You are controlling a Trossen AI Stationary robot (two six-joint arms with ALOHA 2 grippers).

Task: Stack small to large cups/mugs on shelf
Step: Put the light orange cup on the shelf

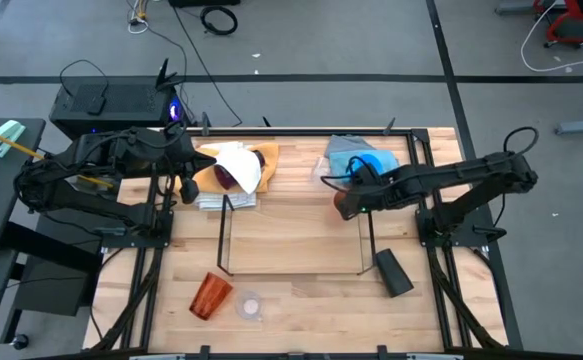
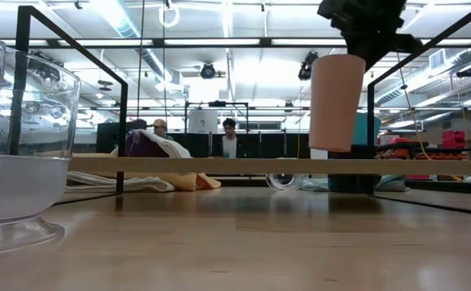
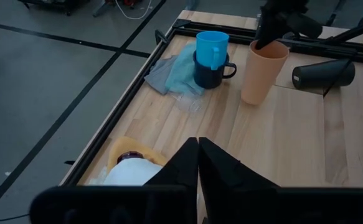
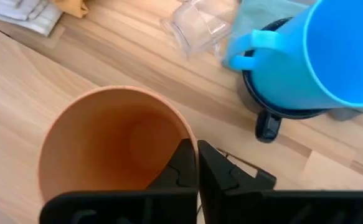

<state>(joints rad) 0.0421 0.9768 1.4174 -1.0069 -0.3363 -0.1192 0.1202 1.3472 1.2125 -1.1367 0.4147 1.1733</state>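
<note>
Peach tumbler [image 4: 106, 149] hangs upright from the right hand [image 4: 197, 163], whose fingers pinch its rim.

Wooden tabletop [image 1: 301, 300] with yellow and white cloths [image 1: 236, 160] heaped at its far left and a blue cloth [image 1: 343, 150] far right. Two people [image 2: 229, 133] stand in the room behind.

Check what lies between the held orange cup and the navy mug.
Nothing: only bare tabletop between orange cup and navy mug, shown in the left wrist view.
</note>
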